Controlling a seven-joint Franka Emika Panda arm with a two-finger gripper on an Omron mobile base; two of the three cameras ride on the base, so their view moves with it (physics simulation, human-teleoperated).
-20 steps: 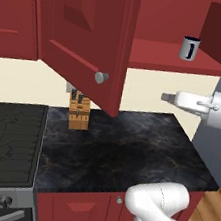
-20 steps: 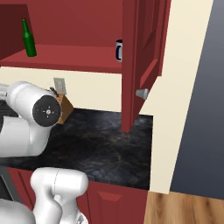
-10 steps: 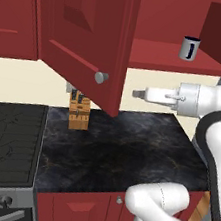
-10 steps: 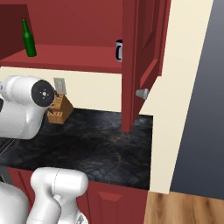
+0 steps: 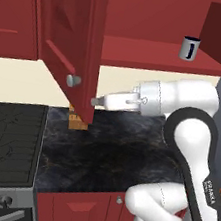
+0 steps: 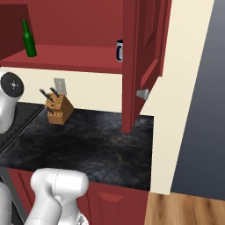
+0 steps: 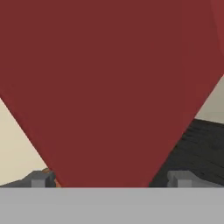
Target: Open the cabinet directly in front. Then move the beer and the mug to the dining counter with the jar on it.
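From the left base view, the red wall cabinet (image 5: 141,54) with raised-panel doors stands with its left door swung out towards us, a round silver knob (image 5: 73,81) at its lower corner. The white arm reaches across, and its gripper (image 5: 94,101) points at the inner edge of that door, touching it or just short of it; I cannot tell which. On the red inner shelf, well to the right, sits the small white-grey mug (image 5: 189,48) with its dark handle. Below lies a black marbled worktop (image 5: 120,157), with a dark stove top (image 5: 6,141) to its left.

From the right base view, the right-hand door also hangs open, its knob (image 6: 142,93) facing the room. The slim dark-green beer bottle (image 6: 29,38) stands at the far left of the shelf, well apart from the mug, which is half hidden behind the door. A wooden knife block (image 6: 59,110) rests on the worktop against the cream wall.

The hand view is nearly all red door panel, close up, between two dark finger tips (image 7: 38,178) spread wide with nothing between them.

So the opening looks done or nearly done; both carries to the dining counter are still to come.
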